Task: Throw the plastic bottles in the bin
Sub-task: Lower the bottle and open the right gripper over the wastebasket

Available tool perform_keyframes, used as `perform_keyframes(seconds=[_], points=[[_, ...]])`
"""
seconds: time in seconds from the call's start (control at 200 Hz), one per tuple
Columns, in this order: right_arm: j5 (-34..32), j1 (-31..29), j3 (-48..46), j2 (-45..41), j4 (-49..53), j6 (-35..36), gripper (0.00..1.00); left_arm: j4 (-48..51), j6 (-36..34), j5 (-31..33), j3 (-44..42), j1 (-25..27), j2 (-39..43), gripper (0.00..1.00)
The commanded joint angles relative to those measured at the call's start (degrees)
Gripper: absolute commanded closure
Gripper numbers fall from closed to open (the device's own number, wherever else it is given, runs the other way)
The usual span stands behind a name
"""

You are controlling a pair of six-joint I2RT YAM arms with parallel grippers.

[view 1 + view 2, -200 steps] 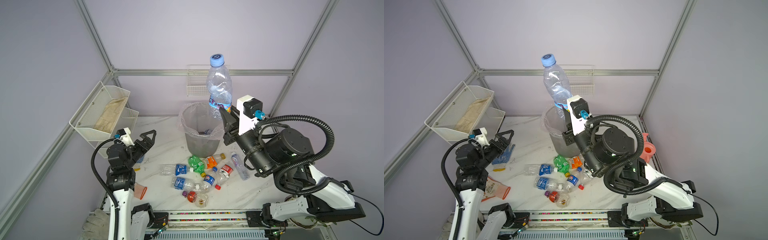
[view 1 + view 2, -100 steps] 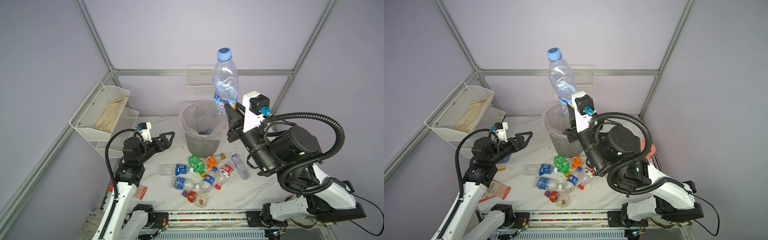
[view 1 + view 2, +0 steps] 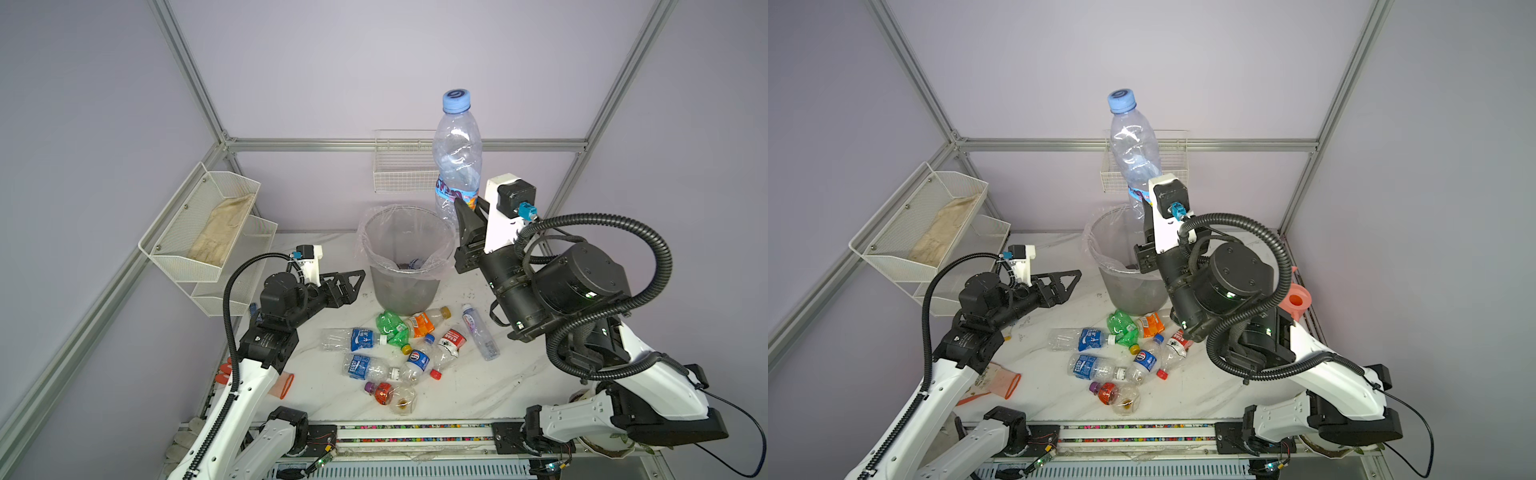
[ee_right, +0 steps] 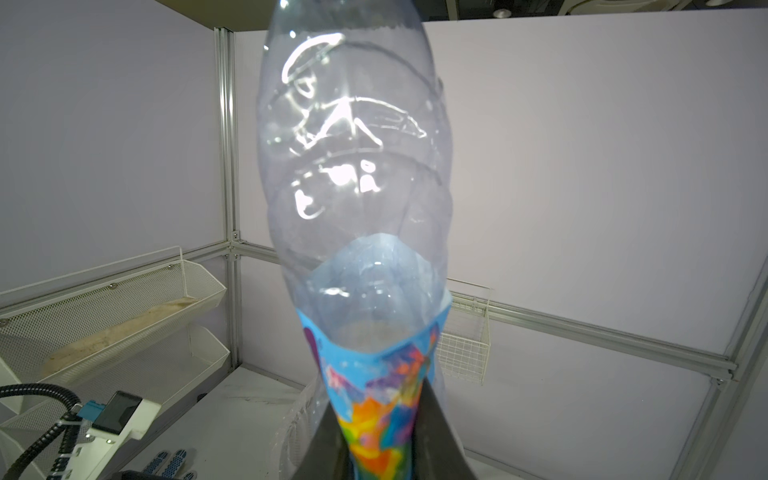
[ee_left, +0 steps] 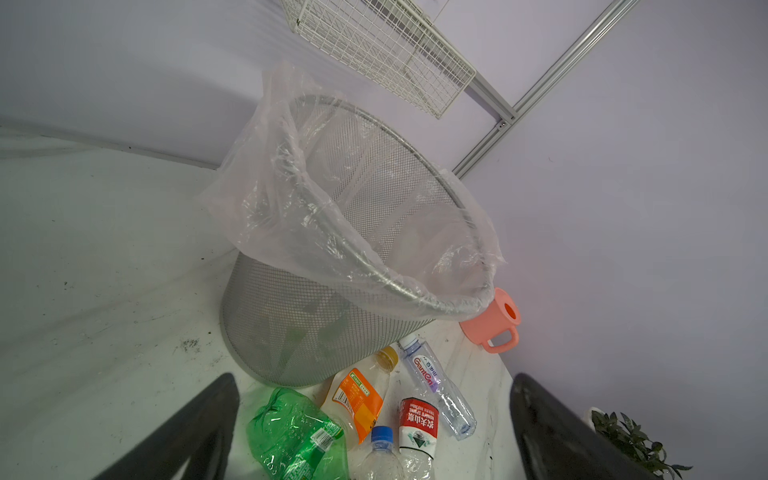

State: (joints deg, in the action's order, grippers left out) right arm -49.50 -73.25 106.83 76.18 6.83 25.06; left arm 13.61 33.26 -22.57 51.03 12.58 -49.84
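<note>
Nearest us on the marble table (image 3: 498, 382), a purple-capped bottle (image 3: 386, 392) fronts a loose heap of empties lying on their sides. Among them are a blue-labelled bottle (image 3: 361, 368), a crumpled green bottle (image 3: 392, 328), an orange-labelled bottle (image 3: 424, 322), a red-labelled bottle (image 3: 451, 343) and, slightly apart to the right, a slim clear bottle (image 3: 478, 332). The heap's far edge reaches the foot of the bin (image 3: 405, 291), a grey mesh basket lined with a clear bag. Left of the bin, the left gripper (image 3: 357, 284) hangs above the table with its jaws spread wide and nothing between them. On the bin's right, the right gripper (image 3: 460, 206) is raised above the rim, jaws clamped on the colourful label of a large clear bottle (image 3: 457, 153). That bottle stands upright, pale blue cap on top, its base just beside the far right of the rim. Behind it we see a white wire basket (image 3: 395, 178) on the back wall.
</note>
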Motion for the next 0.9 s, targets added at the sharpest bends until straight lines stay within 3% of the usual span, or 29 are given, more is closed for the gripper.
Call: perform_keyframes(seconds=[0.0, 0.13, 0.25, 0.27, 0.305, 0.35, 0.375, 0.425, 0.465, 0.895], points=[[7.6, 7.0, 3.2, 4.8, 8.9, -10.2, 1.00, 0.2, -2.1, 1.1, 6.0, 0.3, 0.7, 0.00], [26.2, 21.3, 6.6, 10.9, 20.5, -22.3, 1.00, 1.4, -2.7, 1.9, 6.0, 0.4, 1.7, 0.00], [35.0, 26.1, 9.9, 20.8, 29.6, -25.3, 1.00, 2.3, -2.9, 2.2, 5.9, 0.4, 2.5, 0.00], [34.8, 26.3, 10.5, 22.2, 30.8, -25.9, 0.91, 2.4, -2.8, 2.2, 5.9, 0.4, 2.6, 0.00], [32.6, 26.5, 11.9, 24.1, 33.1, -27.5, 0.63, 2.7, -2.9, 2.2, 6.1, 0.4, 2.7, 0.00], [29.9, 26.5, 13.4, 24.8, 34.5, -29.1, 0.49, 3.3, -3.1, 2.2, 6.4, 0.4, 2.8, 0.00], [29.1, 26.5, 13.5, 24.3, 34.1, -29.3, 0.35, 3.7, -3.2, 2.3, 6.5, 0.4, 3.1, 0.00], [29.0, 26.5, 11.9, 21.3, 30.1, -28.4, 0.27, 4.3, -3.5, 2.7, 6.6, 0.4, 3.5, 0.00], [28.7, 26.5, 10.9, 18.9, 27.3, -27.6, 0.04, 4.5, -3.7, 3.0, 6.5, 0.4, 3.6, 0.00], [29.4, 26.5, 9.6, 13.8, 26.6, -27.6, 0.03, 4.7, -3.6, 3.0, 6.5, 0.5, 2.8, 0.00]])
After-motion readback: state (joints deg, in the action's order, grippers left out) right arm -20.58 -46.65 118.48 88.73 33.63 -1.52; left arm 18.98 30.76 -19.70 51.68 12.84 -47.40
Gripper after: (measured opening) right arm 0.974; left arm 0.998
